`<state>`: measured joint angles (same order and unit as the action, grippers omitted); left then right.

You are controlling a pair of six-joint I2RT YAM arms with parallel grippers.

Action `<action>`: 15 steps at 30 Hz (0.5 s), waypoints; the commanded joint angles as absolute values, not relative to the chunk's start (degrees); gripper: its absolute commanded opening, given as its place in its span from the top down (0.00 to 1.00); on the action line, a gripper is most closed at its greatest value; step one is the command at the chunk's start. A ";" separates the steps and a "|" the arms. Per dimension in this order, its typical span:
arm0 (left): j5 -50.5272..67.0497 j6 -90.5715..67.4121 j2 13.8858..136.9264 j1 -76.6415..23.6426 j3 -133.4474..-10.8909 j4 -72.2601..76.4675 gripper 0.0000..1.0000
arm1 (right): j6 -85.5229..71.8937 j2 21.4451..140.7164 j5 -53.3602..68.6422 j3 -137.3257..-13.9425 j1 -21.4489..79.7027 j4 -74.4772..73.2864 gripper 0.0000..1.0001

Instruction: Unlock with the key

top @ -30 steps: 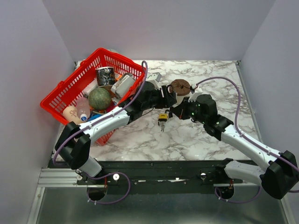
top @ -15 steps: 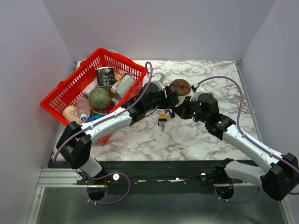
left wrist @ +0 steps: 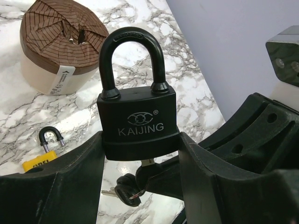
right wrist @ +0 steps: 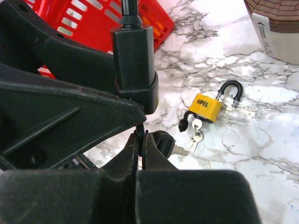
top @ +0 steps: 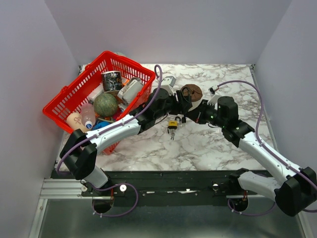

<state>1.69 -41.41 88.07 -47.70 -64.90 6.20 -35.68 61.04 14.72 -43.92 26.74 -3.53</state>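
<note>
Left wrist: our left gripper (left wrist: 140, 149) hugs the black padlock (left wrist: 138, 119) upright — so our right gripper (right wrist: 140, 138), pinching the key (left wrist: 146, 162), fits underneath.

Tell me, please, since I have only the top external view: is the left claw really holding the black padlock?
Observer: Yes; the left wrist view shows the black padlock upright in the left claw, shackle closed.
Operator: Where is the key?
Observer: The key shows as a silvery stub directly under the padlock's base.
Operator: Is the right claw gripping it?
Observer: The right wrist view shows the right claw pinched shut on a thin dark piece just below the padlock, apparently the key's head.
</note>
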 commanded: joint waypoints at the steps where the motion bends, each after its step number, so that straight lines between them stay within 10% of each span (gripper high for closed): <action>1: 11.42 -39.46 88.33 -52.38 -62.84 -5.01 1.00 | -36.84 60.03 6.86 -46.05 22.94 18.98 0.99; 15: 12.22 -39.55 87.63 -52.91 -62.75 -4.39 1.00 | -37.18 62.40 2.90 -45.79 22.94 21.63 0.99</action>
<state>0.58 -41.78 88.07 -48.27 -64.86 6.74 -35.14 62.06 14.94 -42.37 25.80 2.52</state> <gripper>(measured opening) 0.643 0.023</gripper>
